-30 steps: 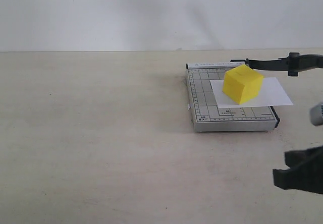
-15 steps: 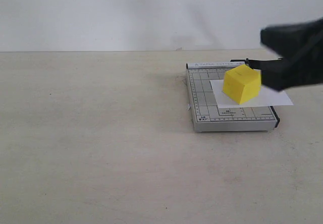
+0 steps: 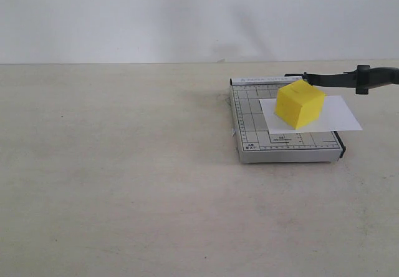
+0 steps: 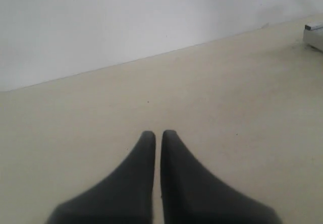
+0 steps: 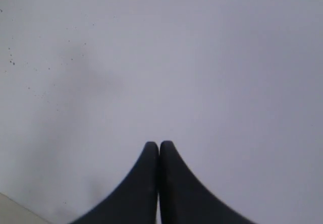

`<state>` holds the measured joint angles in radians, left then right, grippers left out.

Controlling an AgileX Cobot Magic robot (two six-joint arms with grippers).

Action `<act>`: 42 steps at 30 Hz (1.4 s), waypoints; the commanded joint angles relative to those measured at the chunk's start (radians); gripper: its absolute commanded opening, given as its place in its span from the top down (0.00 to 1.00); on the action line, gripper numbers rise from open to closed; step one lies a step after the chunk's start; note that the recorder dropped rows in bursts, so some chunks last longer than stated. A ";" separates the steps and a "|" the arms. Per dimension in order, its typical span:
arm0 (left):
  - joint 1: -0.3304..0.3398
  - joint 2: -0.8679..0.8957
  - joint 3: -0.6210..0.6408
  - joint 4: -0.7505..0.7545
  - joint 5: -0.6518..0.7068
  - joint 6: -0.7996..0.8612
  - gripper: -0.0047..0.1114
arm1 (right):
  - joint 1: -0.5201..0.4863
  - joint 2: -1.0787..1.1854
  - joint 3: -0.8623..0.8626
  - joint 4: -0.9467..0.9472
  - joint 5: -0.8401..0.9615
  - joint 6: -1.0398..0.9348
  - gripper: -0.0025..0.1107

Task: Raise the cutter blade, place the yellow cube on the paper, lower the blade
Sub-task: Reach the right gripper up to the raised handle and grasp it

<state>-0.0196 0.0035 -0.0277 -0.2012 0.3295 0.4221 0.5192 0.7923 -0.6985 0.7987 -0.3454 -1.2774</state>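
Observation:
The yellow cube rests on the white paper, which lies on the grey gridded cutter base. The black cutter blade stretches to the right from its hinge, its handle near the frame's right edge, level with the cube's top. No gripper shows in the exterior view. In the left wrist view my left gripper is shut and empty above bare table. In the right wrist view my right gripper is shut and empty, facing the pale wall.
The beige table runs wide to the left and front of the cutter. A white wall stands behind it. A corner of the cutter base shows at the edge of the left wrist view.
The right arm swept up across the cutter's right side half a second ago and has left the exterior view. Cube, paper and blade have not moved.

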 commanded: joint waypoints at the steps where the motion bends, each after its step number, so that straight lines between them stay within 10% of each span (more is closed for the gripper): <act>1: -0.002 -0.004 0.028 0.082 -0.038 -0.215 0.92 | 0.000 -0.003 -0.008 0.075 -0.054 -0.041 0.98; 5: -0.002 -0.004 0.028 0.109 -0.031 -0.370 0.92 | -0.002 0.015 -0.021 0.409 -0.176 -0.114 0.98; 10: -0.002 -0.004 0.028 0.107 -0.057 -0.422 0.92 | -0.002 0.110 -0.143 0.946 -0.237 -0.754 0.98; 21: -0.002 -0.004 0.028 0.112 -0.049 -0.422 0.92 | -0.011 0.299 -0.258 0.936 -0.410 -0.701 0.98; 28: -0.002 -0.004 0.028 0.112 -0.047 -0.422 0.92 | -0.319 0.399 -0.152 -0.224 -0.116 0.546 0.98; 32: -0.002 -0.004 0.028 0.112 -0.047 -0.422 0.92 | -0.609 0.587 -0.280 -0.724 0.338 1.226 0.98; 35: -0.002 -0.004 0.028 0.112 -0.047 -0.422 0.92 | -0.668 0.690 -0.421 -0.860 0.664 1.368 0.98; 42: -0.002 -0.004 0.028 0.112 -0.047 -0.422 0.92 | -0.597 0.728 -0.625 -0.627 1.127 1.033 0.89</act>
<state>-0.0196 0.0035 -0.0038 -0.0911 0.2859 0.0082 -0.1137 1.5315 -1.2490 0.0898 0.5995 -0.1465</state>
